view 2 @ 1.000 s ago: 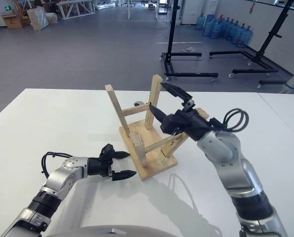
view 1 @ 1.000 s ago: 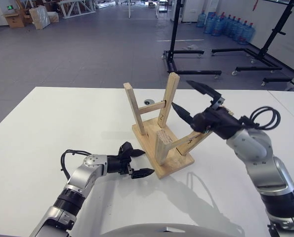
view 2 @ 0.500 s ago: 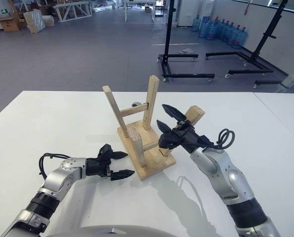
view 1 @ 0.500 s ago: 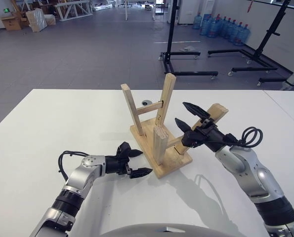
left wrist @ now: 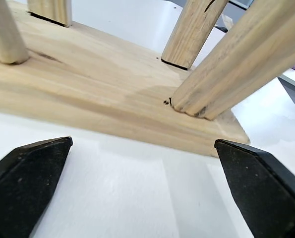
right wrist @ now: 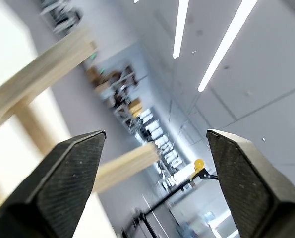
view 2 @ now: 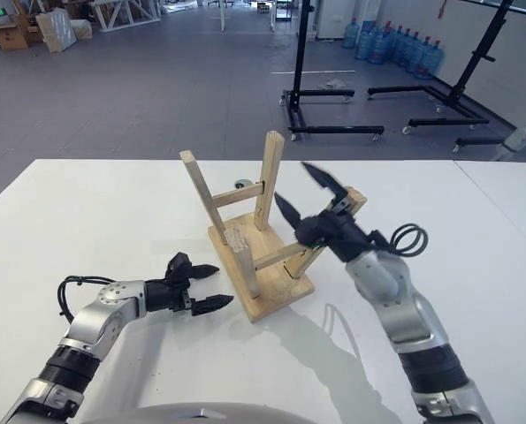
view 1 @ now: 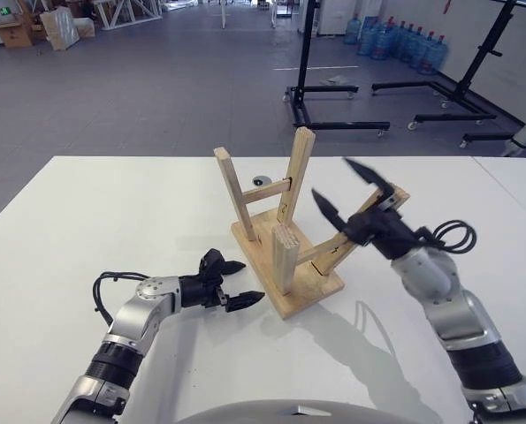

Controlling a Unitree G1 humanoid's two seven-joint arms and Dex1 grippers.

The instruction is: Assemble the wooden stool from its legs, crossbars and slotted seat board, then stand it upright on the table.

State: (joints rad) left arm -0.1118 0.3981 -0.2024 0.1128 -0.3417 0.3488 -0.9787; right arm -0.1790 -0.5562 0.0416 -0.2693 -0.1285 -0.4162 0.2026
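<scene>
Right now the stool (view 1: 285, 238) sits upside down near the middle of the white worktop (view 1: 103, 208). Its seat board (view 1: 314, 284) lies flat on the surface and its legs (view 1: 300, 172) point up. Taking the stool as the centre of the dial, two legs stand at about 11 and 12 o'clock, joined by a short crossbar (view 1: 268, 192). A shorter leg (view 1: 283, 265) stands at 6 o'clock. A fourth leg (view 1: 379, 210) leans outward toward 2 o'clock, and a second crossbar (view 1: 320, 254) runs between it and the shorter one.

The left gripper (view 1: 253, 281) lies low over the worktop at 8 o'clock. It is released, with its fingers spread and pointing at the near edge of the seat board, just beside it but not touching. The right gripper (view 1: 331, 177) hangs at 2 o'clock, raised above the board in front of the leaning leg. It is also released, its fingers wide apart with nothing between them.

A small round grey thing (view 1: 263, 181) lies on the worktop at 12 o'clock, just behind the stool.
</scene>
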